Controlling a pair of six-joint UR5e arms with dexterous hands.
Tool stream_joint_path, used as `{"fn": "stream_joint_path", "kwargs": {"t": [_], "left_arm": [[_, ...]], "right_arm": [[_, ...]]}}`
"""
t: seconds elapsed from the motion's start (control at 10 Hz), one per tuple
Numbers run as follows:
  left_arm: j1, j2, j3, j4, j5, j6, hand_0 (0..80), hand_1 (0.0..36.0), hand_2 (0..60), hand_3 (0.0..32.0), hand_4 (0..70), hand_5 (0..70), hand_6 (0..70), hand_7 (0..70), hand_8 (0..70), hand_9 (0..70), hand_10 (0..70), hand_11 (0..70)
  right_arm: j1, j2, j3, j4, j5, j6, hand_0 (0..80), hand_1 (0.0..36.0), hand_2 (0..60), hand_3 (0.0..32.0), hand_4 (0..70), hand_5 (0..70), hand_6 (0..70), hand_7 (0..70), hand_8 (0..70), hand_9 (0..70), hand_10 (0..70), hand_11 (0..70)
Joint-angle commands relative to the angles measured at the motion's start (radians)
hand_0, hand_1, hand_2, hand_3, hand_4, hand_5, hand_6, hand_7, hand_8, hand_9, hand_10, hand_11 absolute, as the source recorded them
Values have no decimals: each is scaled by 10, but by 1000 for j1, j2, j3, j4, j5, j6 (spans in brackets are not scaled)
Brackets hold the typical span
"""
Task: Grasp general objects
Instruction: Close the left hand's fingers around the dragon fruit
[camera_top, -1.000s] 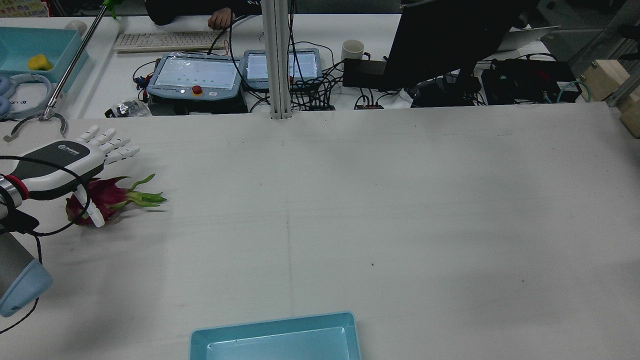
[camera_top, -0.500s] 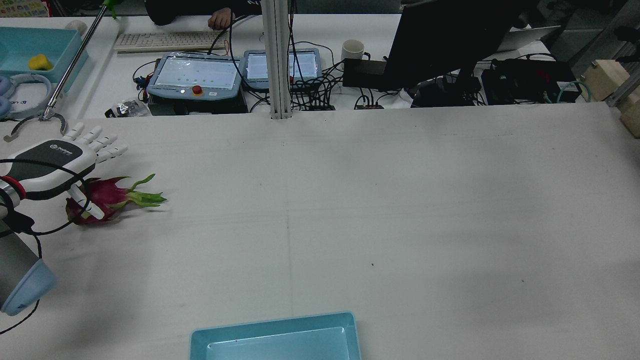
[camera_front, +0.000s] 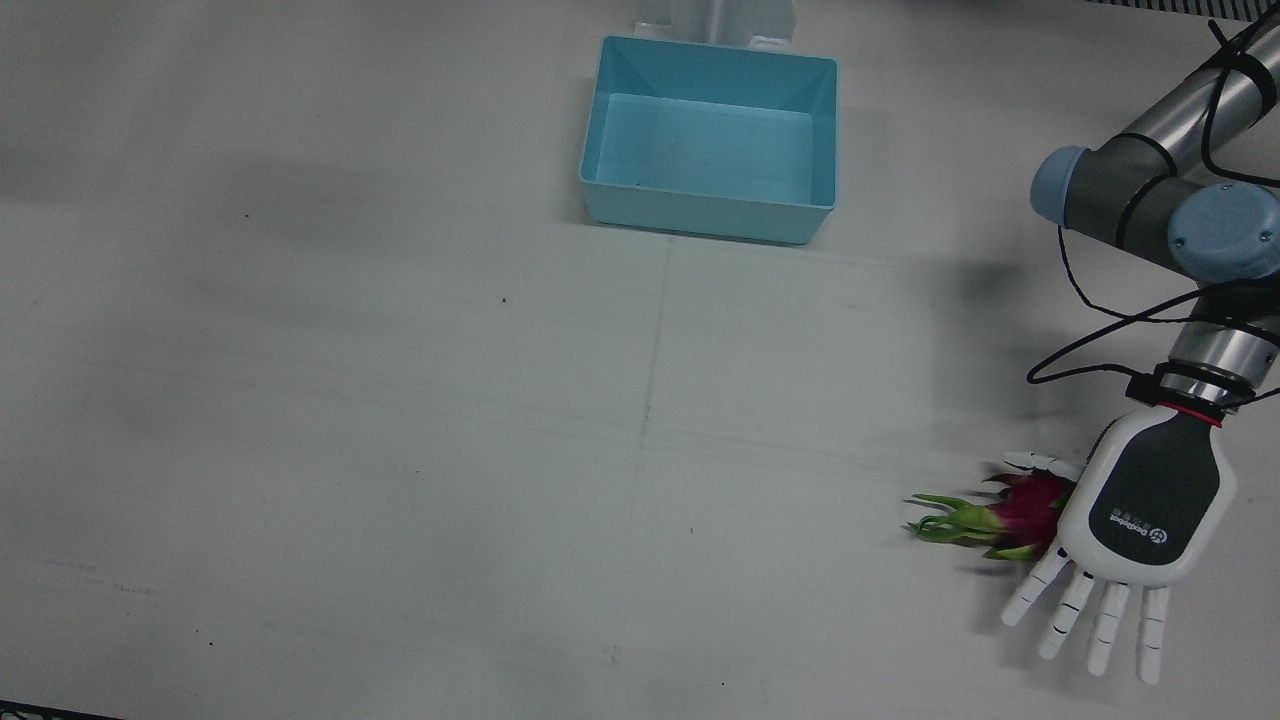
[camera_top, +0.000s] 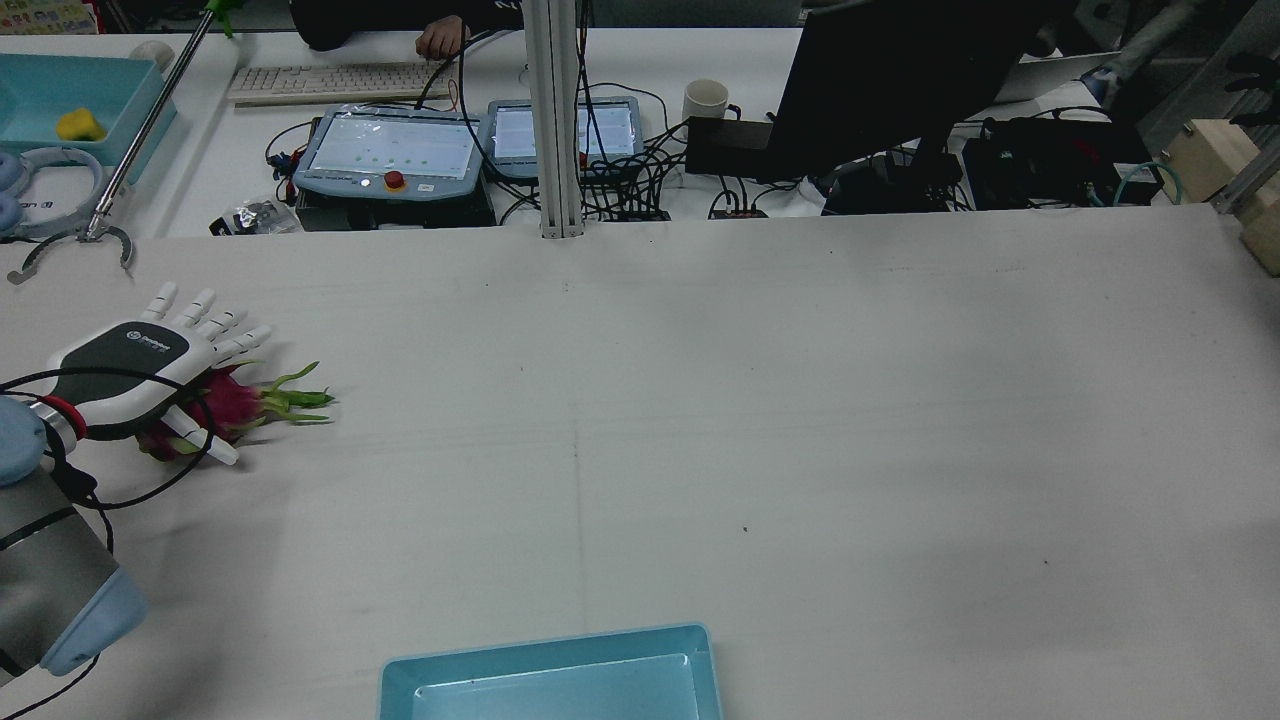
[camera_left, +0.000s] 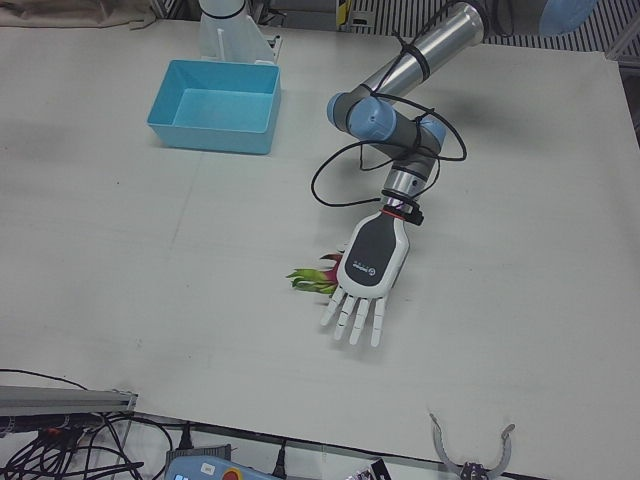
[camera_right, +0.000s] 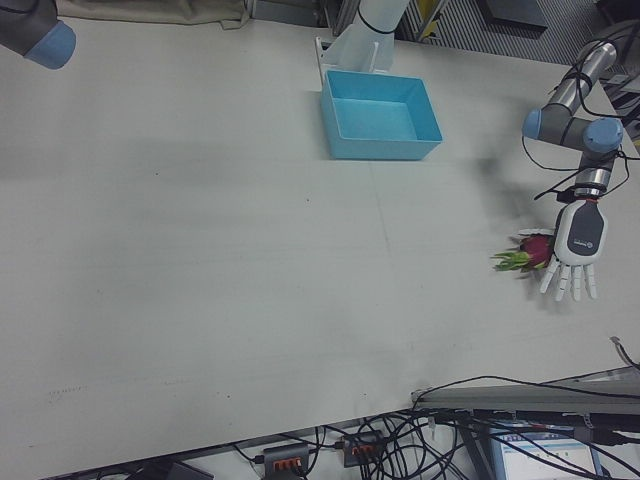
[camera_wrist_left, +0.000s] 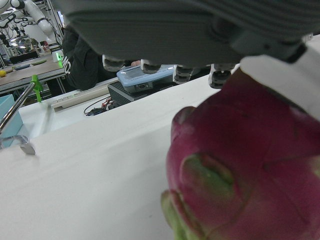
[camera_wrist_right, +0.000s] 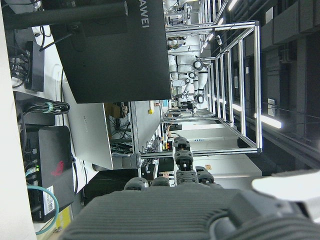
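A magenta dragon fruit (camera_front: 1025, 505) with green leaf tips lies on the white table near my left arm. It also shows in the rear view (camera_top: 232, 400), the left-front view (camera_left: 322, 277) and the right-front view (camera_right: 535, 250). My left hand (camera_front: 1140, 520) is open, palm down just over the fruit, with its fingers stretched straight past it and its thumb along the fruit's side (camera_top: 130, 375). In the left hand view the fruit (camera_wrist_left: 240, 165) fills the space under the palm. My right hand (camera_wrist_right: 165, 215) shows only as a palm in its own view, aimed away from the table.
A light blue bin (camera_front: 700, 218) stands at the robot's edge of the table, mid-width, also in the rear view (camera_top: 550, 650). Beyond the far edge are teach pendants (camera_top: 390, 150), cables and a monitor (camera_top: 900, 80). A grabber tool (camera_top: 95, 225) lies past my left hand.
My left hand has come down and slightly back over the dragon fruit, covering more of it. The fruit has barely shifted.
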Motion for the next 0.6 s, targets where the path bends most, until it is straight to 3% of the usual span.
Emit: {"fn": "stream_joint_path", "kwargs": {"t": [0.0,0.1,0.4,0.5], "left_arm": [[9,1,0,15,-12,1,499,208,80,50,0,102,0,71,7,0,0,0],[9,1,-3,15,-14,1,494,199,78,0,0,157,0,60,5,0,0,0],[7,1,-8,15,-17,1,493,190,80,0,0,292,0,65,1,0,0,0],[7,1,-10,15,-20,1,496,187,100,0,58,395,0,83,0,2,0,0]], "right_arm": [[0,0,0,0,0,0,0,0,0,0,0,0,0,0,0,0,0,0],[0,0,0,0,1,0,0,0,0,0,0,0,0,0,0,0,0,0],[0,0,0,0,0,-2,0,0,0,0,0,0,0,0,0,0,0,0],[0,0,2,0,1,-2,0,0,0,0,0,0,0,0,0,0,0,0]]}}
